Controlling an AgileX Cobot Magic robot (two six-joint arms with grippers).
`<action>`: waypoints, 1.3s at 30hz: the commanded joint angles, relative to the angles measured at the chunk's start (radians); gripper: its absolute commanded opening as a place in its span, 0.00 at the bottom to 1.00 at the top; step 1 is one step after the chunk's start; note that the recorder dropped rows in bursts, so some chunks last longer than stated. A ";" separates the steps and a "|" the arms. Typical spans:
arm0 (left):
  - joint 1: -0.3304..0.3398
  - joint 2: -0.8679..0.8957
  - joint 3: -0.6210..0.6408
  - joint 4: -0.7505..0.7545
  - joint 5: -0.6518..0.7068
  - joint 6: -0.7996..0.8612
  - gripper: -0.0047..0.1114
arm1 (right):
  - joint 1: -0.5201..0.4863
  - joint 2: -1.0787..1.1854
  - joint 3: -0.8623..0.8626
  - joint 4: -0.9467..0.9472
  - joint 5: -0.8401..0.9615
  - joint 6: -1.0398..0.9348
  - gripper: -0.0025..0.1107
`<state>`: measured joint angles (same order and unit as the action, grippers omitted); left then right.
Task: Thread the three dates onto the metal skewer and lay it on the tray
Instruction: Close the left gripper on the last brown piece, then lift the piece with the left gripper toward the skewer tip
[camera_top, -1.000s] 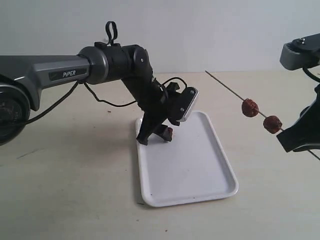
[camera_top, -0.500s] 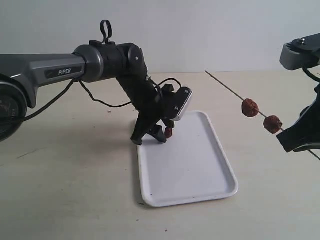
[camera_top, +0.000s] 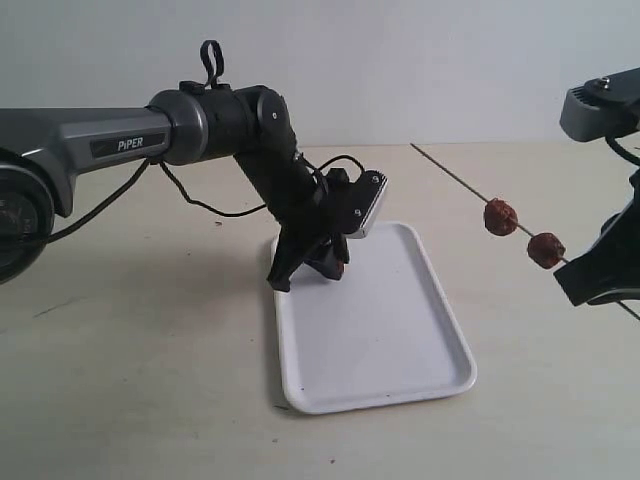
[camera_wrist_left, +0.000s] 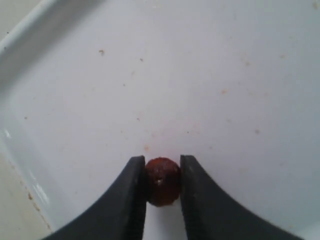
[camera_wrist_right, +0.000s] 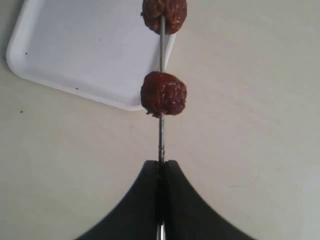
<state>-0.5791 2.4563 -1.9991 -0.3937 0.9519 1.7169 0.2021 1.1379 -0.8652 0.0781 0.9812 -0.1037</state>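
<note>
The white tray (camera_top: 380, 330) lies mid-table. At its far left corner my left gripper (camera_top: 318, 270) points down onto it, shut on a single reddish-brown date (camera_wrist_left: 162, 181) that sits between both fingers on the tray floor (camera_wrist_left: 200, 90). At the right, my right gripper (camera_wrist_right: 161, 165) is shut on the thin metal skewer (camera_top: 450, 172), held in the air and slanting up to the left. Two dates (camera_top: 500, 215) (camera_top: 545, 248) are threaded on it; the right wrist view shows them as the near date (camera_wrist_right: 163, 94) and the far date (camera_wrist_right: 164, 14).
The beige table (camera_top: 150, 380) surrounds the tray. The left arm's black cable (camera_top: 215, 205) loops behind its wrist. The skewer's free tip (camera_top: 413, 144) points toward the back wall, above the table right of the tray.
The left gripper's fingers have closed around the date on the tray's far left corner. The right arm and the skewer have not moved.
</note>
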 joint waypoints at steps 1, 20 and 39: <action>0.003 -0.003 -0.001 -0.002 0.004 -0.012 0.18 | 0.002 -0.007 0.000 -0.007 -0.002 -0.007 0.02; 0.008 -0.160 -0.001 -0.012 0.099 0.136 0.18 | 0.002 -0.007 0.000 0.098 0.227 -0.036 0.02; 0.011 -0.249 -0.001 -0.014 0.269 0.310 0.18 | 0.002 -0.007 0.000 0.288 0.211 -0.207 0.02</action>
<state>-0.5712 2.2193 -1.9991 -0.3985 1.2143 2.0182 0.2021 1.1379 -0.8652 0.3745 1.2119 -0.2972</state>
